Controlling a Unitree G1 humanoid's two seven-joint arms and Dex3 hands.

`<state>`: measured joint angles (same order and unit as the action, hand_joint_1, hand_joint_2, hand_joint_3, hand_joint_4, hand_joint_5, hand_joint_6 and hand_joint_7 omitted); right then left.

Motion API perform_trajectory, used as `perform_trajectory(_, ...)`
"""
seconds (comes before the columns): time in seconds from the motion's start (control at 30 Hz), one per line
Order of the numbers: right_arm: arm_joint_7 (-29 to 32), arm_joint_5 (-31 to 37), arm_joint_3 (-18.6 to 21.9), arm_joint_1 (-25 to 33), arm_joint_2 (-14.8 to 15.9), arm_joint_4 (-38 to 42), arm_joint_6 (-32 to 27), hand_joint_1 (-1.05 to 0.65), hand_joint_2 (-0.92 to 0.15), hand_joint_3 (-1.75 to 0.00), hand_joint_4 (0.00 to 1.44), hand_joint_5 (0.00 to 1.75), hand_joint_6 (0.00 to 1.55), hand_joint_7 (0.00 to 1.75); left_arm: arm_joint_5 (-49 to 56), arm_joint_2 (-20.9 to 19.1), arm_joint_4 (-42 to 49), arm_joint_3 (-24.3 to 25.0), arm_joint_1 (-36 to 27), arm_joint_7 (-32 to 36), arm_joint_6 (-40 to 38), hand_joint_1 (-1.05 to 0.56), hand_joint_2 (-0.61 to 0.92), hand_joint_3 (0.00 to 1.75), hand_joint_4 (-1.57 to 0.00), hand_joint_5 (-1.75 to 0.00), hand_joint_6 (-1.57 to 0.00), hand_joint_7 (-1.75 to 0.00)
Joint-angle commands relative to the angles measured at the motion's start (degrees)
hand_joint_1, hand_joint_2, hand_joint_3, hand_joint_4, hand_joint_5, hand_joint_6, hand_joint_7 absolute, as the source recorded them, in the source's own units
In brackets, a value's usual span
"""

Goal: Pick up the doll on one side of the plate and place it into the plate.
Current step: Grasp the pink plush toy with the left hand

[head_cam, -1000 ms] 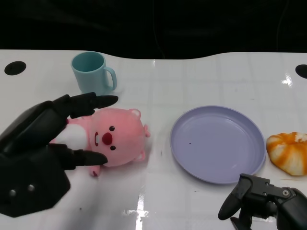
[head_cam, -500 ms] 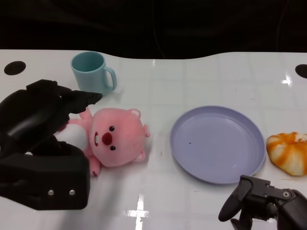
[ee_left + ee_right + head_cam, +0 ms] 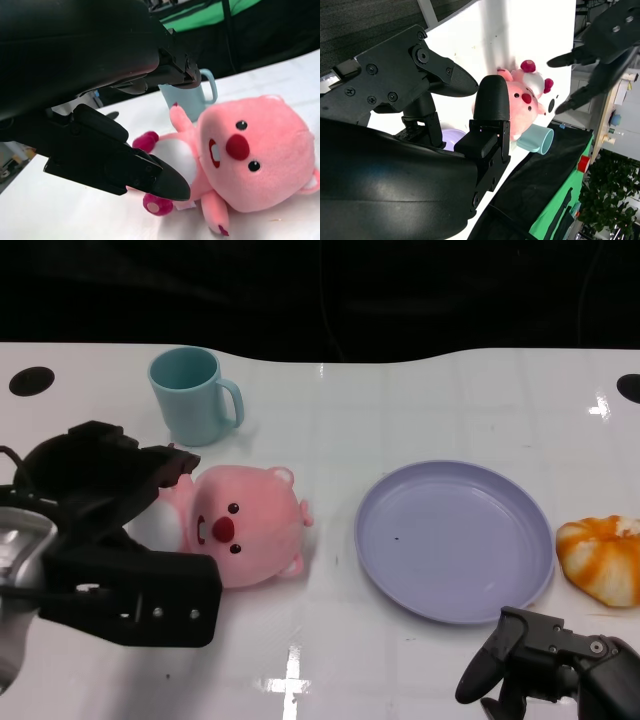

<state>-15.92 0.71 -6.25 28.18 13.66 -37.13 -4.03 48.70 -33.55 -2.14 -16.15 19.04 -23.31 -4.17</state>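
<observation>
A: Biggest worry first: our left hand (image 3: 105,510) sits right at the pink doll (image 3: 240,525), fingers spread on either side of its body, but nothing is gripped yet. The doll lies on the white table (image 3: 420,400), to the left of the purple plate (image 3: 455,540) and apart from it.

B: Agreed. In the left wrist view the fingers (image 3: 150,175) stand apart around the doll's white belly without pressing it. If we close too shallow, we judge the soft plush could squeeze out and roll toward the plate or away from us.

A: Next risk: the teal mug (image 3: 195,395) stands just behind the hand. Lifting with a backward swing might clip it and tip it.

B: Then the carry. The big round head is heavier-looking than the body, so a grip on the belly alone may let it droop and catch the plate's rim when we set it down.

A: Smaller matter: our right hand (image 3: 545,665) rests near the plate's front edge, holding nothing, fingers loosely curled. We cannot tell how far closed they are. It should keep clear.

B: Least of all, the orange bun (image 3: 600,555) beside the plate; well out of our path.
</observation>
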Motion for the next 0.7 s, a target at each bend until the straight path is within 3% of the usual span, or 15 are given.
perform_trajectory(0.03,0.31,0.39,0.20,0.36,0.45,-0.89,0.19,-0.18,-0.58,-1.01,0.63,1.67,0.59,1.32,1.68,1.23,4.67,-1.49,2.78,2.62,-0.67,-0.73,0.90,0.00,-0.13,-0.37,-0.31,0.00)
perform_trajectory(0.13,0.36,0.39,0.15,0.41,0.48,-0.97,0.17,-0.18,-0.59,-1.01,0.63,1.66,0.59,1.31,1.90,1.56,6.03,-1.95,3.39,3.38,-0.61,-0.73,0.89,0.00,-0.14,-0.36,-0.31,0.00)
perform_trajectory(0.7,0.54,0.42,-0.20,1.69,0.57,-2.70,0.45,-0.19,-0.58,-1.03,0.63,1.68,0.59,1.33,3.14,9.84,35.20,-11.31,17.35,8.63,-1.81,-0.73,0.92,0.01,-0.22,-0.15,-0.30,0.00)
